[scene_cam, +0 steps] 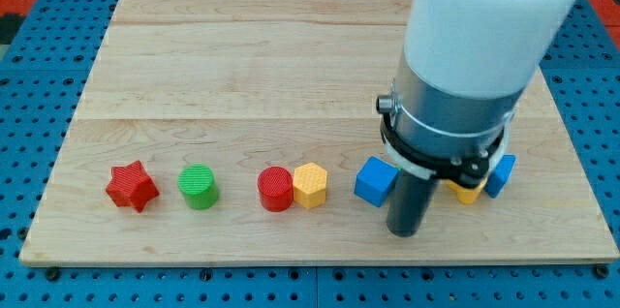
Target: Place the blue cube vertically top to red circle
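The blue cube [374, 181] lies low on the wooden board [242, 56], right of centre. The red circle [275, 190], a red cylinder, stands to its left with a yellow hexagon [311, 186] between them, touching the red circle. My tip [406, 230] is just right of and slightly below the blue cube, close to or touching its right side. The white and grey arm body covers the board's upper right.
A red star [131, 186] and a green cylinder [199, 188] stand in the same row further left. A yellow block [468, 192] and another blue block [501, 174] show partly behind the arm at the right.
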Robot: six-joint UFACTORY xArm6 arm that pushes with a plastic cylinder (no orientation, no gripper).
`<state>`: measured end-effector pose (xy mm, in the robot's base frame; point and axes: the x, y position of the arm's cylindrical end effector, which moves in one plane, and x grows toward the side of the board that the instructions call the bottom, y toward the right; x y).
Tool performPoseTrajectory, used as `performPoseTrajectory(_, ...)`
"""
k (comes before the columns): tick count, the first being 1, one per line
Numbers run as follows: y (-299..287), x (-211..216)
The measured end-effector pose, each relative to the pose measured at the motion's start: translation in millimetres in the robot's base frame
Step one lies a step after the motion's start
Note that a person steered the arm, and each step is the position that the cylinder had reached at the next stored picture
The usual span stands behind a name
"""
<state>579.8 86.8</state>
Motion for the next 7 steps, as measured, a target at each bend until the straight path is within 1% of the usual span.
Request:
performPoseTrajectory(1, 0, -28)
performPoseTrajectory(2, -24, -39)
performPoseTrajectory(3, -43, -42)
performPoseTrajectory(5, -109, -106)
performPoseTrajectory(6, -110, -142)
performPoseTrajectory(7, -93, -163)
